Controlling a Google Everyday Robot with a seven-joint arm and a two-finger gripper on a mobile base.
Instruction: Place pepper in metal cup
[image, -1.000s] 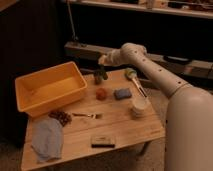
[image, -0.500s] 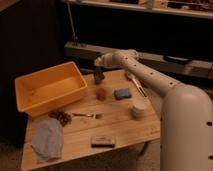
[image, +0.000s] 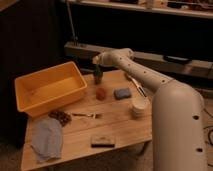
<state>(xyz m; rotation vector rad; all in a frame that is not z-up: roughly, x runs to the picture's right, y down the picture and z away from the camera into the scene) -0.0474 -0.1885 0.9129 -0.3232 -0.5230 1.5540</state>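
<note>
Just right of the yellow bin (image: 56, 101), near the table's (image: 120, 120) back edge, the gripper (image: 97, 62) is clamped shut, apparently on the top of the pepper (image: 98, 71), a light, slim, smooth, slightly bendy thing best pinched near its stem, which hangs over the metal cup (image: 98, 80), whose rim merges with the pepper's tip into one dark shape.

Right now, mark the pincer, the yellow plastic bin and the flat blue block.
pincer (image: 98, 67), camera view: its tip, over back edge of wooden table (image: 120, 121).
yellow plastic bin (image: 57, 103), camera view: near wall.
flat blue block (image: 122, 93), camera view: top face.
</note>
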